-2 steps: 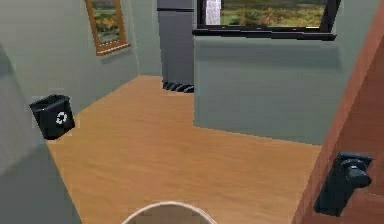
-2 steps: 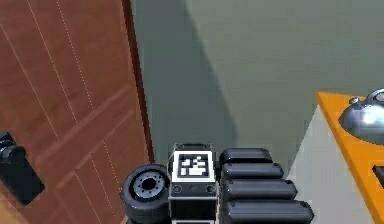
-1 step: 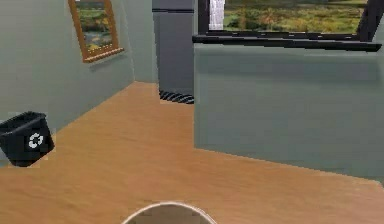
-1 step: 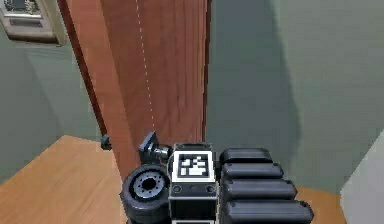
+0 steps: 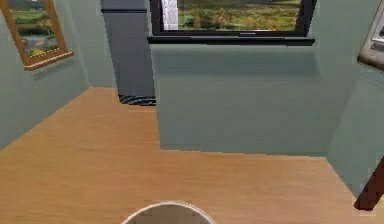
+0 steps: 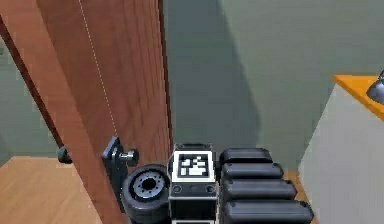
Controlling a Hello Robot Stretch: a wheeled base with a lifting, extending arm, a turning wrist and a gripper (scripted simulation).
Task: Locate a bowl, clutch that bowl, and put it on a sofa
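Counted: one window at ten o'clock, one window (image 5: 235,18) at twelve, one refrigerator (image 5: 128,50), one wooden door (image 6: 100,90).

Bare wooden floor (image 5: 150,150) lies open ahead and runs back along the forward view's left to a grey fridge (image 5: 128,50) in the far corner. A grey-green wall section (image 5: 240,100) under a window (image 5: 235,18) blocks the way straight on. In the arm side view, a brown wooden door (image 6: 110,80) with a dark handle (image 6: 115,158) stands just beside the gripper (image 6: 146,190), with a grey wall (image 6: 250,80) behind. At that view's right, an orange-topped table (image 6: 350,150) closes the side.
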